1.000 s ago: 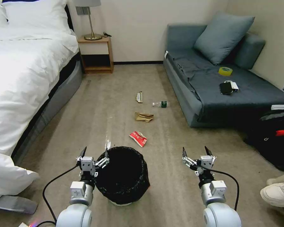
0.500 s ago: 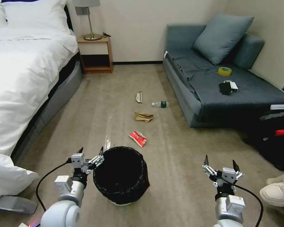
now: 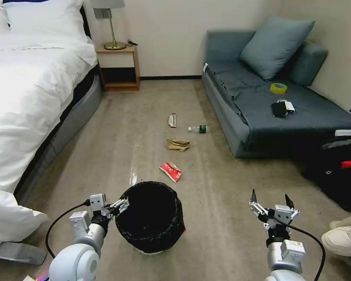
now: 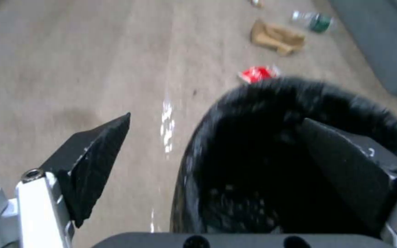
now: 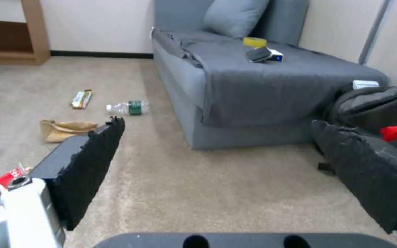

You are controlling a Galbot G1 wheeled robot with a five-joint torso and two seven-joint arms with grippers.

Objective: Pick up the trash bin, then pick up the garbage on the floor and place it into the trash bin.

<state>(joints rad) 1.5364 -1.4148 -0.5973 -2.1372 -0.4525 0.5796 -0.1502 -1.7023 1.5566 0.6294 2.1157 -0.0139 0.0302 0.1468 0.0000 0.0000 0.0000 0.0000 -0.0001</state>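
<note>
Left gripper [image 3: 112,203] sat lower left in the head view, fingers spread apart, straddling the left rim of the trash bin [image 3: 152,222]. Left wrist view showed it clearly: one finger [image 4: 93,162] outside over the carpet, the other finger [image 4: 345,165] inside the black liner, rim between them, not clamped yet. Trash bin [image 4: 272,144] stood upright on the carpet, bottom center of the head view, white base showing under the bag.

Right gripper [image 3: 271,205] hung lower right in the head view, fingers spread wide, holding nothing, well apart from the bin. Right wrist view showed both black fingers [image 5: 88,165] parted over bare carpet.

Garbage lay on the floor past the bin, mid frame: red-white snack wrapper [image 3: 170,171] nearest, just beyond the bin rim; crumpled brown paper bag [image 3: 178,144] above it; clear bottle [image 3: 198,128] with green label to the upper right of that; long bar wrapper [image 3: 172,120] farthest. All four were separate and untouched.

Sofa [image 3: 261,117] filled the right side, with a yellow tape roll [image 3: 278,88] and a black phone [image 3: 279,109] on it. Bed [image 3: 31,89] was on the left.
</note>
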